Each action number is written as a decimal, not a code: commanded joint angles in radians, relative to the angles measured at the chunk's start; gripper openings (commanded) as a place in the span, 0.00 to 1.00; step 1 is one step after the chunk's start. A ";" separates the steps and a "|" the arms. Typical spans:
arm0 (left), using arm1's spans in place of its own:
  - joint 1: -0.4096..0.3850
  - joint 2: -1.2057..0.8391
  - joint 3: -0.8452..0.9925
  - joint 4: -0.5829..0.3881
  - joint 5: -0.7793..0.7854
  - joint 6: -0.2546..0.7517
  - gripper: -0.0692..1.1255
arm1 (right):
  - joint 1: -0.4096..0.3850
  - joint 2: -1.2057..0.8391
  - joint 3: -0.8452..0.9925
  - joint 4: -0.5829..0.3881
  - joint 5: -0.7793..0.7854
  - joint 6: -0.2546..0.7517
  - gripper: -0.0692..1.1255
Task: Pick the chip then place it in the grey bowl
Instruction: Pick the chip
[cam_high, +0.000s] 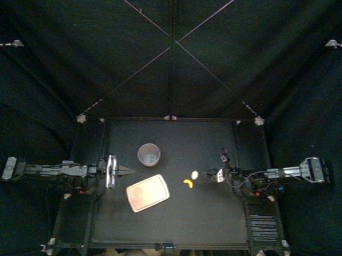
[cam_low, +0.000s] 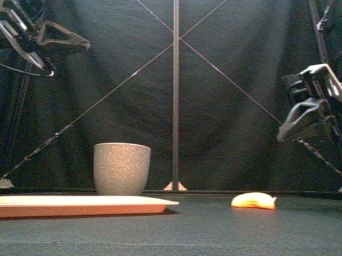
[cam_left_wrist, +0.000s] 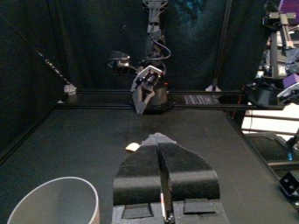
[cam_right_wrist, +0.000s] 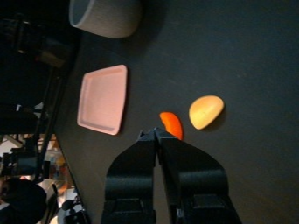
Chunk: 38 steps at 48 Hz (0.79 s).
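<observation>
Nearest the front camera lies the pink tray (cam_low: 80, 205), flat on the table and cut off at the picture's left edge. Seen from above, the grey cup (cam_high: 150, 153) stands upright at the tray's 12 o'clock, apart from it. The yellow chip (cam_high: 198, 177) lies on the bare table at the tray's 2 o'clock, well clear of the cup. A small orange toy (cam_high: 189, 184) sits just beside the chip at its 7 o'clock; the two do not touch. From the front the orange toy cannot be made out.

The right gripper (cam_right_wrist: 158, 133) hangs raised at the chip's 3 o'clock, jaws pressed together and holding nothing. In its wrist view the orange toy's end sits right at the jaw tips.

The left gripper (cam_left_wrist: 163, 150) is at the tray's 10 o'clock, jaws likewise closed and empty. The front view cuts it off at the top left corner. Its wrist view cuts the cup off at the edge, and the small pale shapes past the jaw tips are too blurred to name.
</observation>
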 joint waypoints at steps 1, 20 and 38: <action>0.003 0.006 -0.008 -0.003 -0.008 -0.003 0.06 | -0.009 0.041 -0.017 0.000 -0.002 0.054 0.31; 0.009 0.006 -0.003 -0.008 -0.037 -0.003 0.06 | -0.092 0.262 -0.091 0.034 0.018 0.115 0.84; 0.011 0.006 0.005 -0.040 -0.037 -0.002 0.06 | -0.095 0.367 -0.179 0.103 0.109 0.115 0.84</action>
